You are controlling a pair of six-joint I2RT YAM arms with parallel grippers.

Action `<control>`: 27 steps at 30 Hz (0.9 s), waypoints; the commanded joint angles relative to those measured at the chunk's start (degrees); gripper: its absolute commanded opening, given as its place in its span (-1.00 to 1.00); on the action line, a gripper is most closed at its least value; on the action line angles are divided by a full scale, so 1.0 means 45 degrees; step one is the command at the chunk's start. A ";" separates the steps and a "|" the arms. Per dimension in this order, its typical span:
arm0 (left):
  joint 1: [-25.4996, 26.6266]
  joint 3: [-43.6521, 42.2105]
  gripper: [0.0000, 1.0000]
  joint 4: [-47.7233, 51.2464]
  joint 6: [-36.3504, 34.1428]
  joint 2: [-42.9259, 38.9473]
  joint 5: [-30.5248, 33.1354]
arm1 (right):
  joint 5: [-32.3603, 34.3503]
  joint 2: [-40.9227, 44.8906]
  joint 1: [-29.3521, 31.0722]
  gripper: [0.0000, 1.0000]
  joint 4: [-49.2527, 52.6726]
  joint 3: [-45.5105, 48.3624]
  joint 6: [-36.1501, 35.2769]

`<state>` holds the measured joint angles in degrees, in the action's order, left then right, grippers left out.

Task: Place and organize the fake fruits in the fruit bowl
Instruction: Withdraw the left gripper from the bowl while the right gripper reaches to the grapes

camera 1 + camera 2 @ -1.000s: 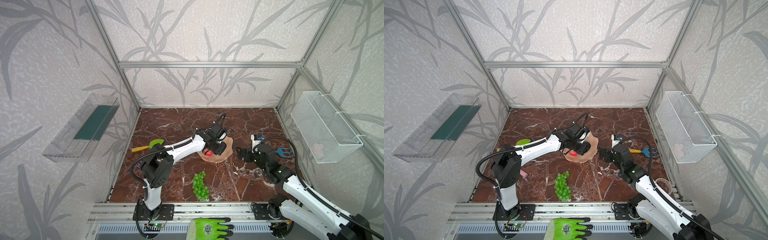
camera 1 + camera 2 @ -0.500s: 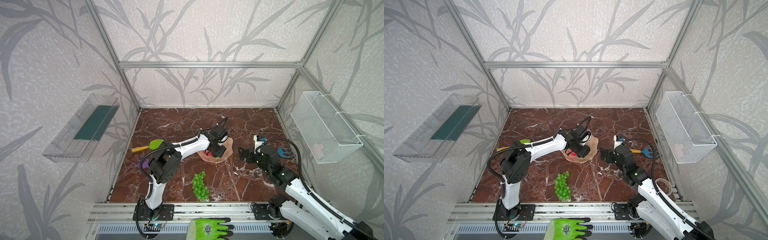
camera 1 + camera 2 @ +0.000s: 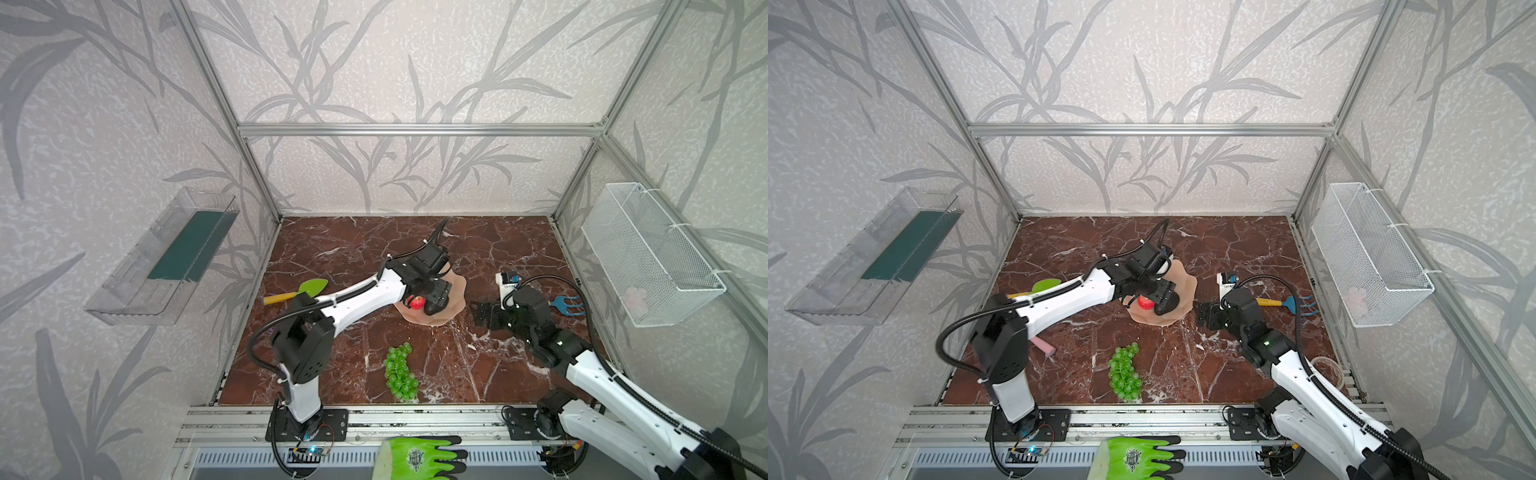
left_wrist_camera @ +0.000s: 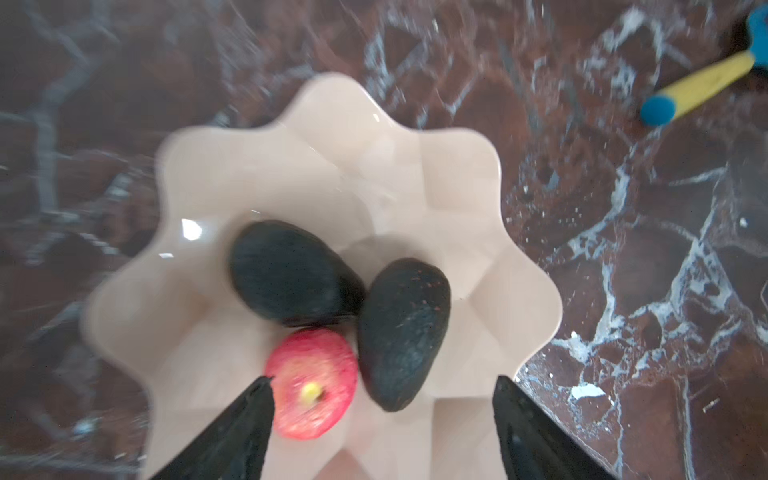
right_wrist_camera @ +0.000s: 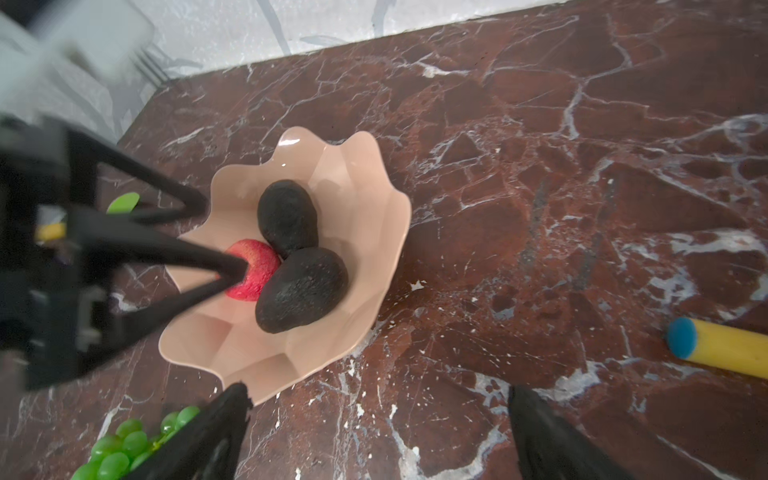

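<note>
Newly opened, left gripper (image 3: 428,305) hangs over the scalloped peach bowl (image 3: 455,291); knobbly grapes (image 3: 400,372) lie near the marble tabletop's (image 3: 478,365) front edge. Left wrist view shows a glossy apple (image 4: 311,384) touching two pebbly avocados (image 4: 291,272) inside. Right wrist view: right gripper (image 5: 378,399) wide, empty.

Apple (image 4: 309,384), avocados (image 4: 291,272) in bowl (image 4: 332,166); grapes (image 3: 400,372) outside

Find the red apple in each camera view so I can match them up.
Top view: apple in the fruit bowl, left part.
Top view: apple in the fruit bowl, left part.
Left wrist: apple beside two avocados.
Right wrist: apple partly behind the left tool.
Shared landmark: the fruit bowl.
</note>
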<state>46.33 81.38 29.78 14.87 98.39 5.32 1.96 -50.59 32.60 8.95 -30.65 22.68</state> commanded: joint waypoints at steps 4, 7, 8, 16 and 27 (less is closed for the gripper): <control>-0.0684 -0.3659 0.89 -0.2579 0.0362 -0.4884 0.4179 | 0.1722 -0.1031 0.3697 0.93 0.0002 -0.0754 0.0696; -0.2142 -0.5266 0.91 -0.2516 0.1533 -0.6911 0.4137 | 0.2068 -0.1899 0.5134 0.93 -0.0313 -0.1072 0.1003; -0.2749 -0.5829 0.92 -0.2429 0.1968 -0.7604 0.4032 | 0.2107 -0.2249 0.5603 0.93 -0.0480 -0.1194 0.1026; -0.4583 -0.7600 0.95 -0.1702 0.2272 -1.0658 0.4149 | 0.2299 -0.5621 0.8365 0.94 -0.2752 -0.1838 0.1362; -0.4903 -0.7656 0.95 -0.1558 0.2271 -1.0956 0.4067 | 0.1641 -0.8530 0.9044 0.94 -0.3676 -0.2934 0.1836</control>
<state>24.62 47.16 22.06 23.92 49.58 22.81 9.76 -87.88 72.86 -6.11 -41.39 30.20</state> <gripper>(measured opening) 0.975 0.972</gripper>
